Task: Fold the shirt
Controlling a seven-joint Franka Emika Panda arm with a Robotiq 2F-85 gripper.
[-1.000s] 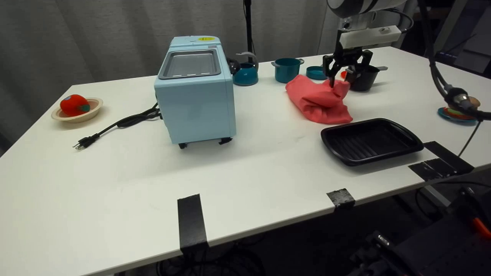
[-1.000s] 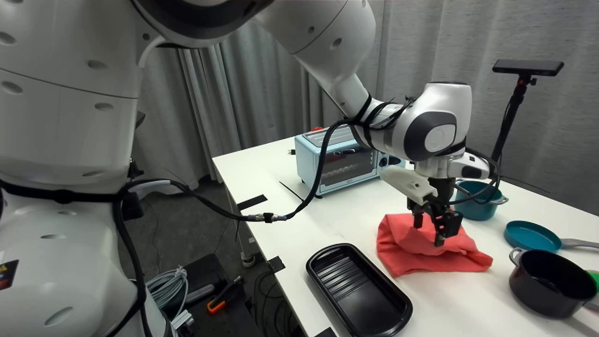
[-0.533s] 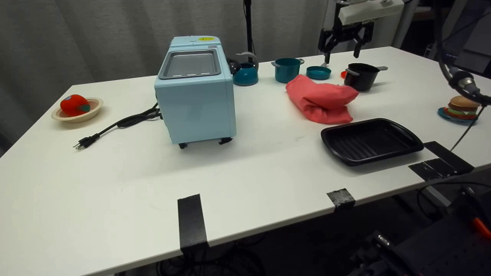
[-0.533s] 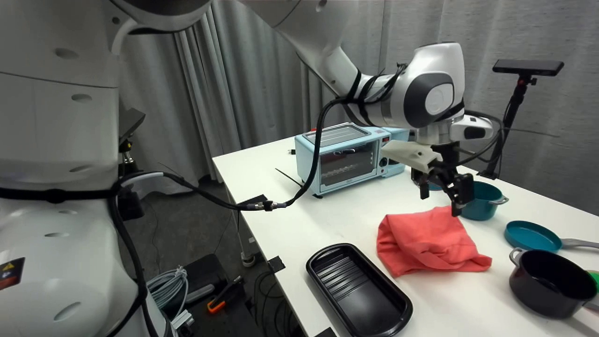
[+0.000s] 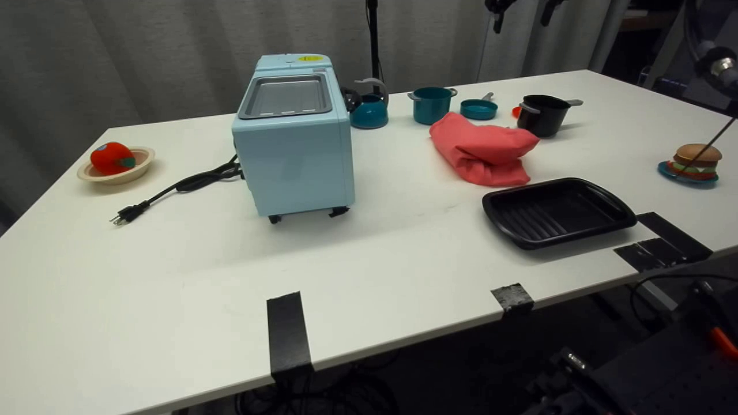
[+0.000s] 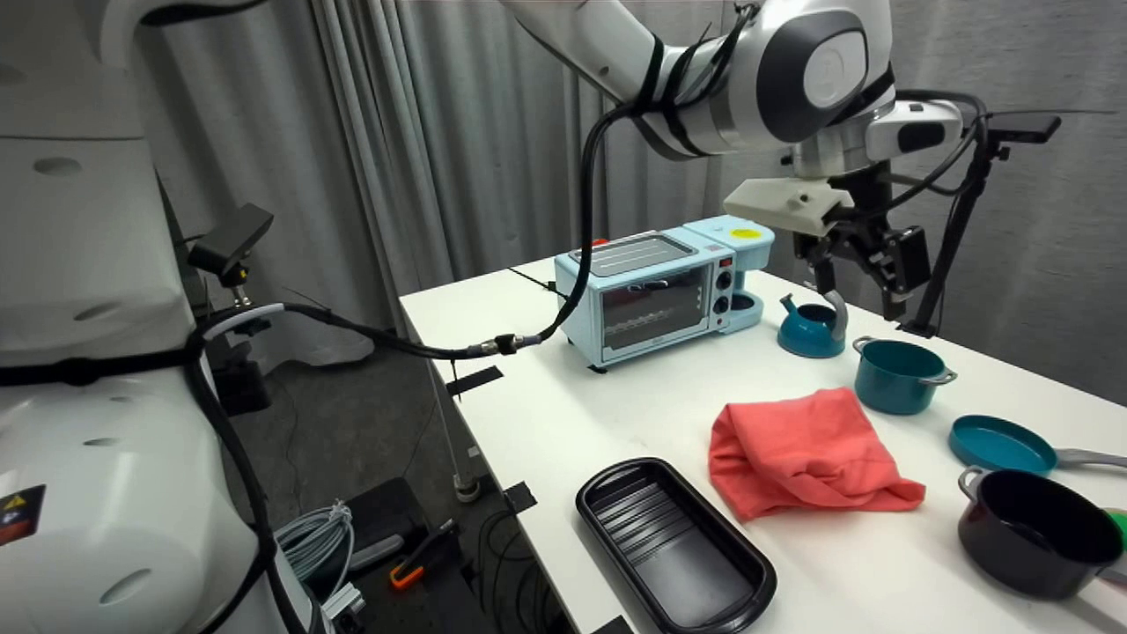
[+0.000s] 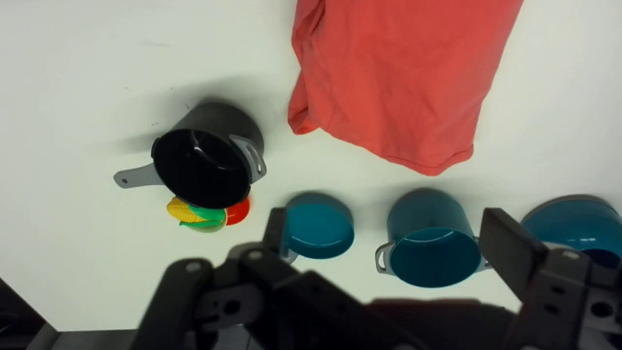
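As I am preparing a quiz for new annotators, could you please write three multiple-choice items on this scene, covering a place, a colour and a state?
1. Where is the burger?
A) On the oven
B) On a plate
C) In the black pot

2. What colour is the shirt?
A) Green
B) Black
C) Red

3. How are the fingers?
A) Apart, clear of the shirt
B) Closed on the shirt
C) Closed on the black pot

Right letters:
1: B, since an exterior view shows the plate's rim beneath the burger.
2: C, since it shows red in all three views.
3: A, since the wrist view shows a wide gap between them, and both exterior views show them away from the shirt.
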